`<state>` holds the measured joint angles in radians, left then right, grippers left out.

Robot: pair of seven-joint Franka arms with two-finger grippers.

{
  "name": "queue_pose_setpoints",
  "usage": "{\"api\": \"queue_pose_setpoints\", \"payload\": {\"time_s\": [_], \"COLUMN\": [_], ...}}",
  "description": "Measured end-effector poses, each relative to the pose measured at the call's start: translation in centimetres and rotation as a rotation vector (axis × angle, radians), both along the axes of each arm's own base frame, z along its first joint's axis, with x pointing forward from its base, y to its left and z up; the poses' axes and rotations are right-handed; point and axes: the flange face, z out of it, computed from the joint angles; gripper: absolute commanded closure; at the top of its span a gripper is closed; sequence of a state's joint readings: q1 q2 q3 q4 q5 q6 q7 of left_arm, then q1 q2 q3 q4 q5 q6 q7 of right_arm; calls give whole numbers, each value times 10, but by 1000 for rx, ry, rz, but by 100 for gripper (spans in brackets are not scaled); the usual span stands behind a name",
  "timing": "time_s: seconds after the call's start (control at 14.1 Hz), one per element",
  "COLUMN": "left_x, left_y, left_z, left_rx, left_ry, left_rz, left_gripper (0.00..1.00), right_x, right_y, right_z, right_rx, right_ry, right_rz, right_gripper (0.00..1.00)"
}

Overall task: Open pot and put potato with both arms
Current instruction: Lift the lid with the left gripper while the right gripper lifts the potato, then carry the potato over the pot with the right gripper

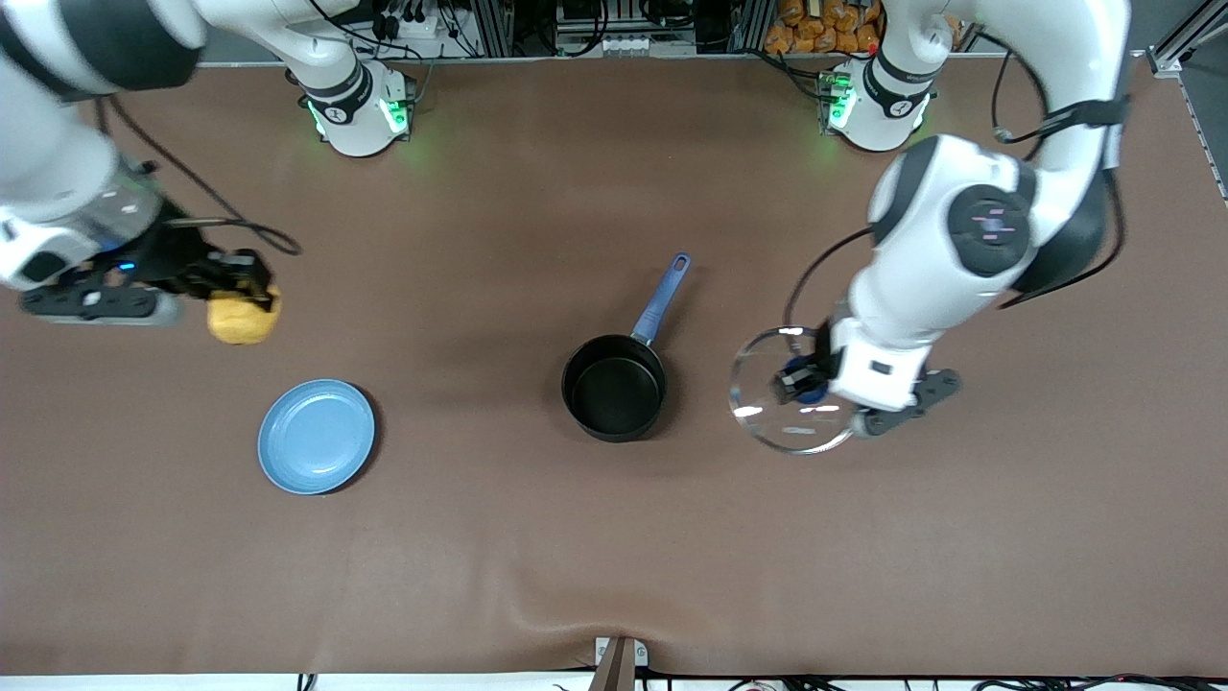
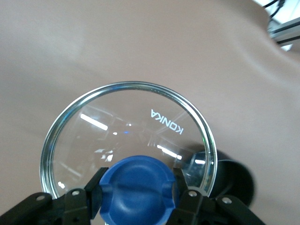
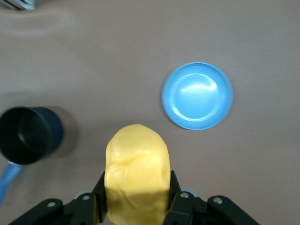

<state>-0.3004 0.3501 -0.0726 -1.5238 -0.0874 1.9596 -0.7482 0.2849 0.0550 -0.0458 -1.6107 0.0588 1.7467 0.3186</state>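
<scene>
Flat light-blue plate (image 1: pixel 316 436) sits unused at 9 o'clock of your lidless black saucepan (image 1: pixel 614 387): left gripper (image 1: pixel 801 376) clamps the glass lid's blue knob (image 2: pixel 136 189) aside at 3, right gripper (image 1: pixel 242 284) holds the yellow potato (image 1: pixel 242 319) up at 10, drop-in pending.

high front camera looks down on the table (image 1: pixel 614 576); wrist cameras look down close, sharing it.

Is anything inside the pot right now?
No. The pot stands open and shows only its bare black bottom. The right gripper holds the potato; the left gripper holds the lid.
</scene>
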Motion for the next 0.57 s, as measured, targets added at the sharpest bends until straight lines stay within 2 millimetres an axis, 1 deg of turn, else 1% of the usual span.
{"api": "queue_pose_setpoints", "payload": {"time_s": [0.07,0.14,0.21,0.28,0.57], "left_x": [-3,-6,-10,-12,-21], "left_y": [21,43,62,78,128], "left_z": [-4,-12,-21,-32,-79], "left_rx": [10,20,28,34,41], "left_ry": [10,25,42,63,119], "left_rz": [-39,-73,-98,-114,-160], "left_gripper": [100,100,100,100,100], "right_x": [-2,-3,-3,0,19], "right_y": [29,56,79,100,168], "right_z": [-3,-9,-19,-30,-73], "right_rx": [8,14,14,11,-1], "right_ry": [-14,-21,-18,-11,6], "right_rz": [-5,-1,12,29,67], "right_gripper": [100,100,100,100,100]}}
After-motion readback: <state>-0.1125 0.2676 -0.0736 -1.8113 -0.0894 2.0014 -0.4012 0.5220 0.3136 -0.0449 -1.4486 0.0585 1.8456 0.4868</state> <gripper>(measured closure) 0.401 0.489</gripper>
